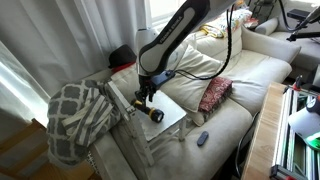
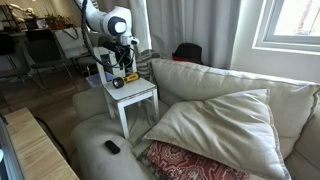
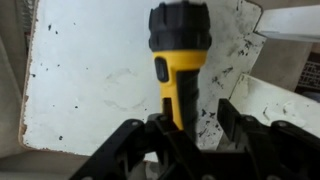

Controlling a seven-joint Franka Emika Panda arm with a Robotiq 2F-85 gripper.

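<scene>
Pincer (image 3: 180,122) found closed: in the wrist view its two dark fingers (image 3: 228,112) stand apart on either side of the tail of a yellow-and-black flashlight (image 3: 176,65), so the grip is closed on it. The flashlight lies flat on the white chair (image 3: 90,80), its black head pointing away from the pincer. The chair seat is scuffed and speckled with dark marks. In both exterior views the pincer (image 1: 148,97) (image 2: 126,65) hangs low over the flashlight (image 1: 152,113) (image 2: 122,79), the arm bending down from above. Judged progress: the pincer is in place astride the flashlight, and the flashlight is clamped but not raised off the chair (image 2: 140,93). A translucent blue box can be made out behind the chair in the second exterior view. Outward from the chair, a beige sofa (image 2: 230,80) carries a large pale pillow (image 2: 215,125), a red patterned cushion (image 1: 214,95) and a dark remote control (image 1: 202,138). A grey-and-white patterned blanket (image 1: 80,115) is heaped just beside the chair.
</scene>
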